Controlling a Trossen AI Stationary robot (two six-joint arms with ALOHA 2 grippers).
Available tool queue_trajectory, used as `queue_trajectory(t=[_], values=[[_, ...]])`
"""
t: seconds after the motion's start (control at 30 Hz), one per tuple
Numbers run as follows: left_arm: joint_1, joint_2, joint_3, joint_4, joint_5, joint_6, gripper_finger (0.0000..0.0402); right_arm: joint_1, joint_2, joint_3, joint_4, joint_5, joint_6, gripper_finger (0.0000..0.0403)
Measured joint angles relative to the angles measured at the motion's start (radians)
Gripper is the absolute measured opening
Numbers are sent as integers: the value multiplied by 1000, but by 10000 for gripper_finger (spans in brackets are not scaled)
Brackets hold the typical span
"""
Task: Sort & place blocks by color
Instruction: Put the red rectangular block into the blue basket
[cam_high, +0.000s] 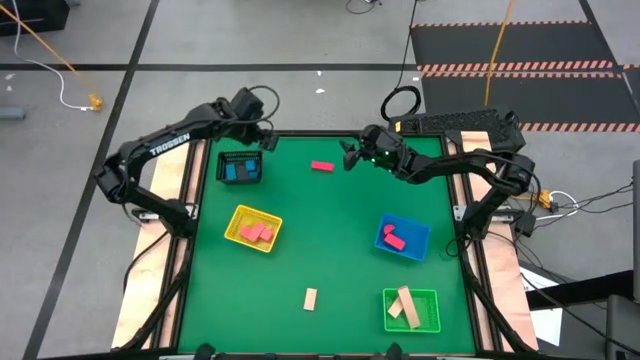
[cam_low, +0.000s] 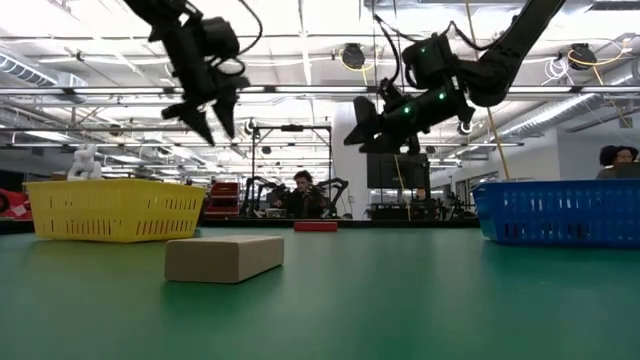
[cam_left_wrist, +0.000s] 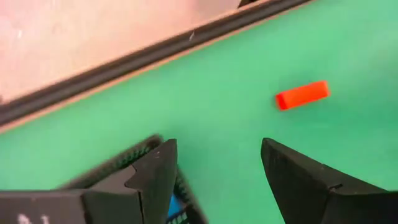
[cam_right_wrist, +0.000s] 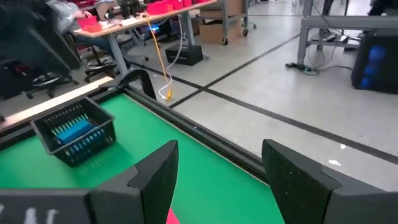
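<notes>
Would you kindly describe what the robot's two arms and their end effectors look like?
Both arms are dark, nearly black, jointed tubes. The left arm carries white TROSSEN lettering along its link; the right arm has black cables trailing near its base. The left end effector has two broad, matte black, wedge-shaped fingers. The right end effector looks the same, and small green lights glow on its wrist.

A: L arm? 
B: Reaching in from the left edge, elbow bent, left gripper (cam_high: 262, 141) hanging above the far side w/ fingers spread apart.

A: R arm? 
B: Stretching inward from the right, right gripper (cam_high: 349, 157) hovering at the far edge, fingers gaping too.
</notes>
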Motion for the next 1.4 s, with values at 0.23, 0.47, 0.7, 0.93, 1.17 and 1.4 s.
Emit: queue_trajectory(t=[0.23, 0.47, 0.7, 0.93, 1.17, 1.4], values=[[-40, 0, 101, 1, 0, 28, 234, -7, 133, 48, -83, -7, 81, 222], [-72, 0, 128, 0, 0, 28, 235, 15, 221, 173, -179, -37, -54, 222], [-96, 0, 128, -3, 0, 25, 234, 20, 266, 253, -293, -212, -301, 222], [-109, 0, 128, -3, 0, 24, 234, 18, 299, 262, -336, -243, -323, 222], [-109, 0, 128, -1, 0, 21, 234, 17, 324, 263, -320, -241, -337, 222], [-109, 0, 128, 1, 0, 22, 234, 17, 388, 262, -289, -238, -295, 222]])
